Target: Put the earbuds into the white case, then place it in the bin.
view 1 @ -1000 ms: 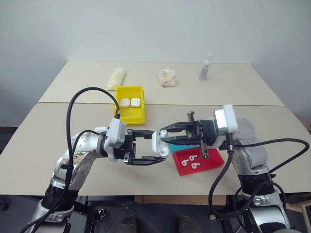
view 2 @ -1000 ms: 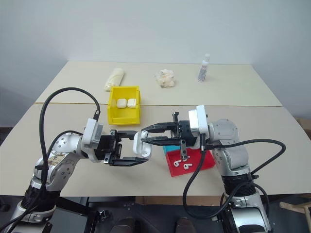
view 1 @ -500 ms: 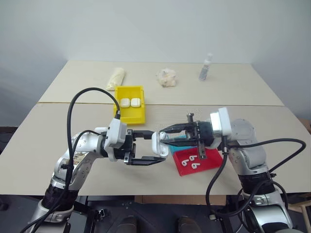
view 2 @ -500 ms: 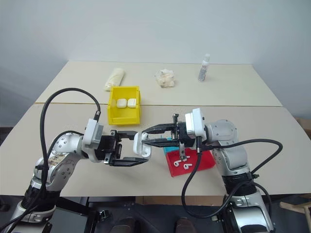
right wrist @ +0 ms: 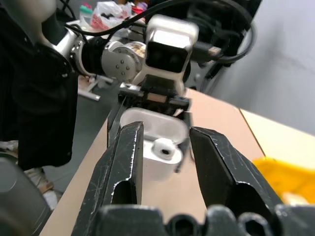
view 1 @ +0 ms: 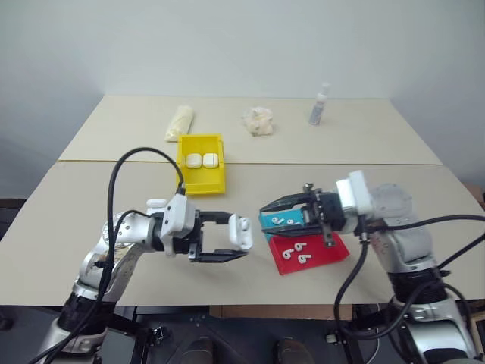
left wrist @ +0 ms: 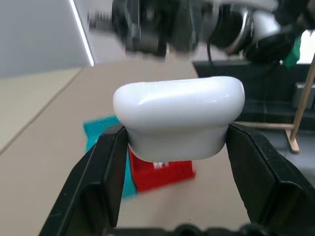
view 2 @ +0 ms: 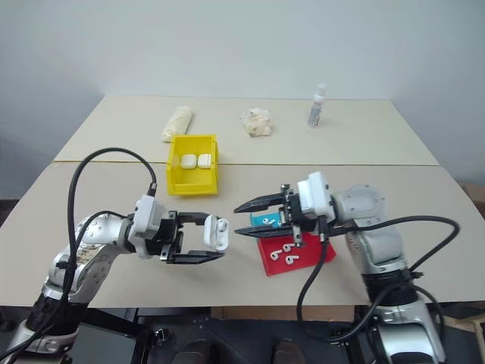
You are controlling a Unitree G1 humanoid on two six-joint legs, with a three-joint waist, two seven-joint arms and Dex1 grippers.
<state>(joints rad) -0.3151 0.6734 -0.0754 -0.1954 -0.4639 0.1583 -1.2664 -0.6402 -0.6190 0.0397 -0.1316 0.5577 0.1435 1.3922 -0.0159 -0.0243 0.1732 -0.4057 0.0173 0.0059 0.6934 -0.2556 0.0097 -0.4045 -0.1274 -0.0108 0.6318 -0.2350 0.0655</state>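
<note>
Black on white: clamping the left gripper (view 1: 236, 236) about half open across the white case (view 1: 241, 231), keeping it off the table (view 1: 91, 197) with the lid hinged open and the mouth turned toward the other arm. Showing one earbud (right wrist: 163, 149) seated in a well, seen from the right wrist; not telling whether the second well is filled.

Hanging the right gripper (view 2: 239, 218) just beside the case but apart from it, fingers spread partway and carrying nothing. Pointing both grippers roughly level at one another, with the case lying to the robot's left of the right fingertips and its long side standing across the line between them.

Moving outward: resting loose earbuds (view 1: 295, 254) on the red tray (view 1: 333, 250), below and near the right gripper, with more white pieces lying on the teal tray (view 1: 267, 221) beside it. Making the right arm plainly the nearer one for any further pick, probably reaching down rather than across.

Leaving the yellow bin (view 1: 204, 184) beyond the left gripper, farther up the table, already keeping two white cases (view 1: 202, 160) inside; favouring the left arm for that drop.
</note>
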